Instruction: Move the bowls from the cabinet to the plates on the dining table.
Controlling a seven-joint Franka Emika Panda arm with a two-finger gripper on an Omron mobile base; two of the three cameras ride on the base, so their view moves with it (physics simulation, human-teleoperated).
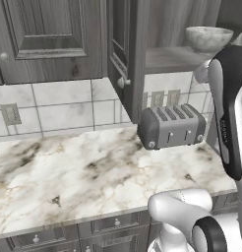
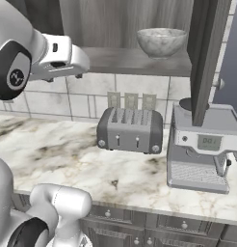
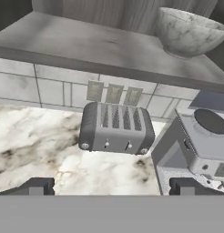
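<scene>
Hand view looks past the two dark fingertips of the pincer [image 3: 109, 186], which stand wide apart with nothing between them. Up on the cabinet [image 3: 86, 43] shelf sits a bowl [image 3: 191, 32]: round, deep, mottled grey-white like marble, upright with its mouth facing up. Being round, it has no long axis to speak of. It rests near the shelf's front edge, above the toaster [image 3: 116, 129] and off to the side toward the coffee machine [image 3: 200, 141].

Right base view gives the same bowl [image 2: 161, 42] on the shelf, above and slightly toward the coffee machine [image 2: 200, 149] from the toaster [image 2: 130, 130]. An open cabinet door [image 2: 207, 58] hangs edge-on just beyond the bowl, in front of the coffee machine. The toaster stands on the marble bench [image 2: 67, 154], its long side running along the tiled wall, slots up.

Left base view shows the bowl [image 1: 209, 38] above the toaster [image 1: 171, 125], with the white arm [image 1: 228, 113] crossing in front, on the far side from the closed cabinet door [image 1: 49, 39].
</scene>
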